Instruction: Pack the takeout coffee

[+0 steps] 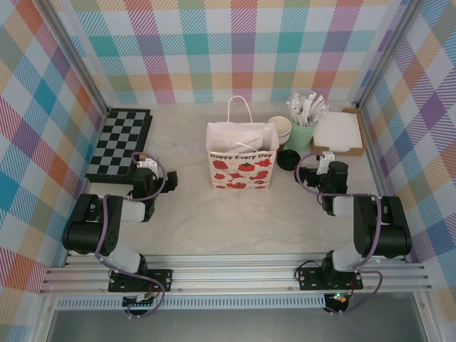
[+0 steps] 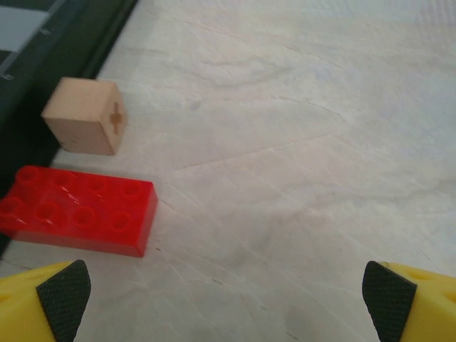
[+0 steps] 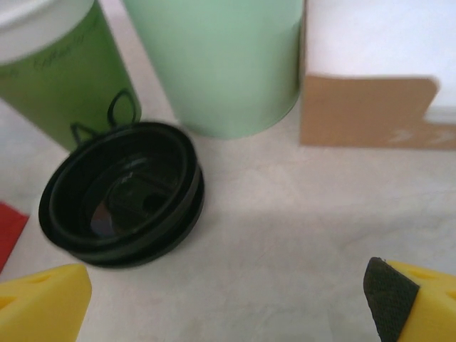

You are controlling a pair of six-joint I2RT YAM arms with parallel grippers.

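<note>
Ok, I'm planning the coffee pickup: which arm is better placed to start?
Right. The right gripper, open, sits just short of the black lid and green cup; the left gripper faces a red brick, across the paper bag.

We're looking in on a robot lab test cell, plainly staged: bright plaid walls (image 1: 235, 43) box in a marble-look table (image 1: 235, 221), the left arm (image 1: 92, 228) and right arm (image 1: 370, 221) are bolted to an aluminium rail (image 1: 235, 276), and props are laid out, a chessboard (image 1: 120, 142), a printed paper bag (image 1: 242, 162), a red toy brick (image 2: 75, 210).
</note>
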